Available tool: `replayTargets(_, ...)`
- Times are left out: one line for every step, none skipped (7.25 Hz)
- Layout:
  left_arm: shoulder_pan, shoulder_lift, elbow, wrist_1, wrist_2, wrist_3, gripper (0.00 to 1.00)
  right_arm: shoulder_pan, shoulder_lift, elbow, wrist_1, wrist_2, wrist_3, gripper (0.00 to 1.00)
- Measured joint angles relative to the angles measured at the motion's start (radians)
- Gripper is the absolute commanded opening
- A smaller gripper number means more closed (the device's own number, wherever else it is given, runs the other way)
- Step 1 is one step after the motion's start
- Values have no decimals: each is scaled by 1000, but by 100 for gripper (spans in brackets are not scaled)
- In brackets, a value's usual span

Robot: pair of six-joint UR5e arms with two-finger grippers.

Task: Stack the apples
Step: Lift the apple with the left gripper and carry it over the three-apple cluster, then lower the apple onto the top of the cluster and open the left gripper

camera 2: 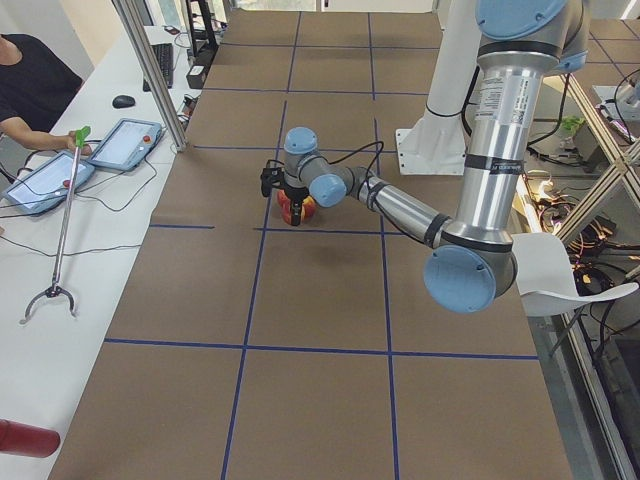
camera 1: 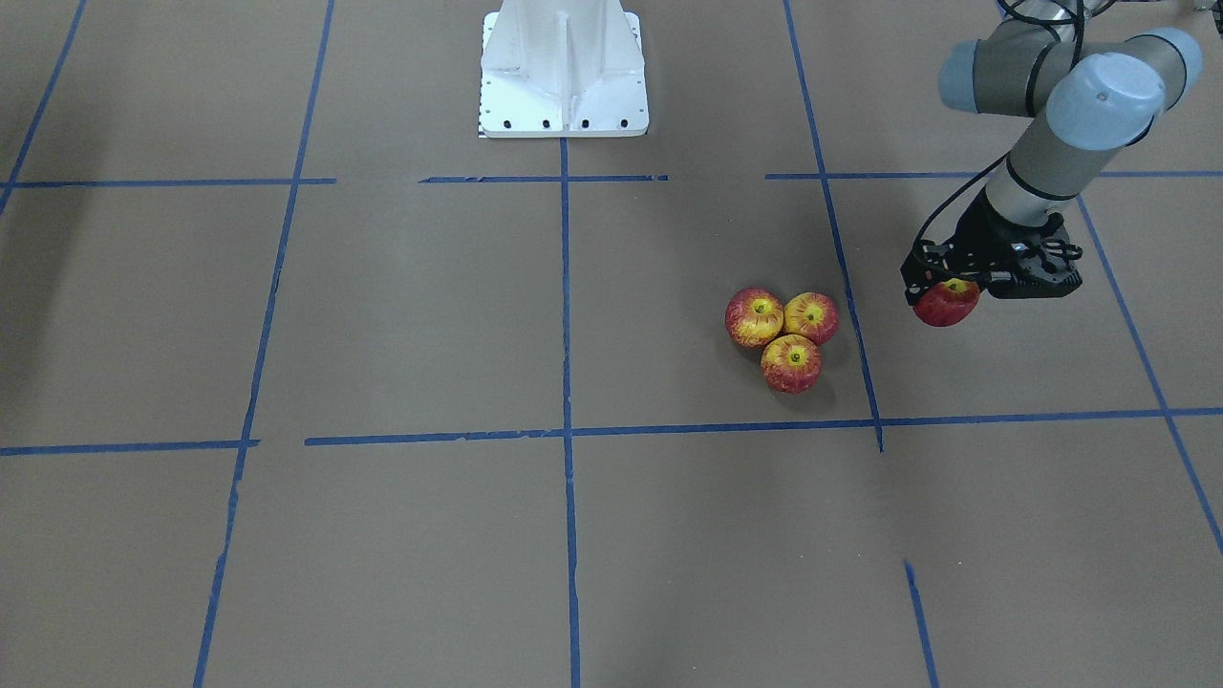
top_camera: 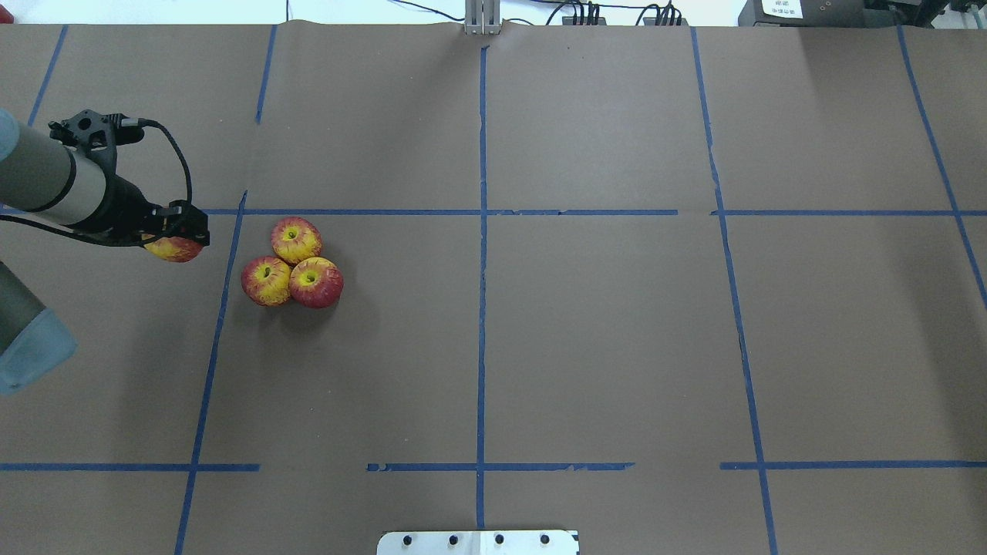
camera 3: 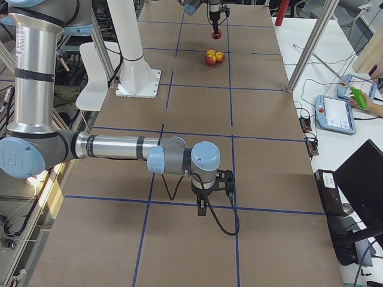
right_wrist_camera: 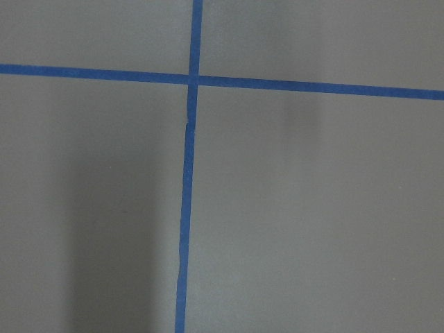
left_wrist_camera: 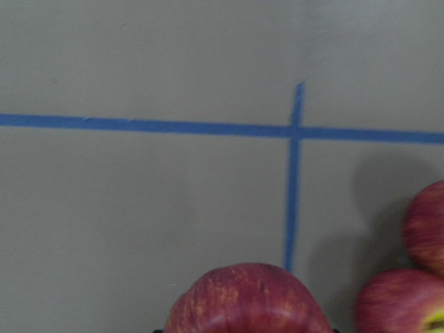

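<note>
Three red-and-yellow apples lie touching in a triangle on the brown table: one, a second and a third. The cluster also shows in the overhead view. My left gripper is shut on the fourth apple and holds it above the table, beside the cluster and apart from it. This apple also shows in the overhead view and at the bottom of the left wrist view. My right gripper shows only in the exterior right view, far from the apples; it is open.
The white robot pedestal stands at the table's robot side. Blue tape lines divide the brown table into squares. A side table with tablets and a grabber tool runs along the operators' side.
</note>
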Motion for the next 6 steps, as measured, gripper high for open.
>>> replayTargets(24,-52,16,2,-22,-48,0,0,0,0,0,0,0,100)
replayTargets(59,-90,40,4,-32,-76,0,0,0,0,0,1,0,100)
replayTargets(84,-112,61,7,-34,-90,0,0,0,0,1,1,0,100)
replayTargets(97,-124,73,13,-34,-96,0,0,0,0,1,1,0,100)
replayTargets(104,-136,78,31,-32,-97,0,0,0,0,1,0,0,100)
replayTargets(111,-155,81,62,-30,-97,0,0,0,0,0,0,0,100)
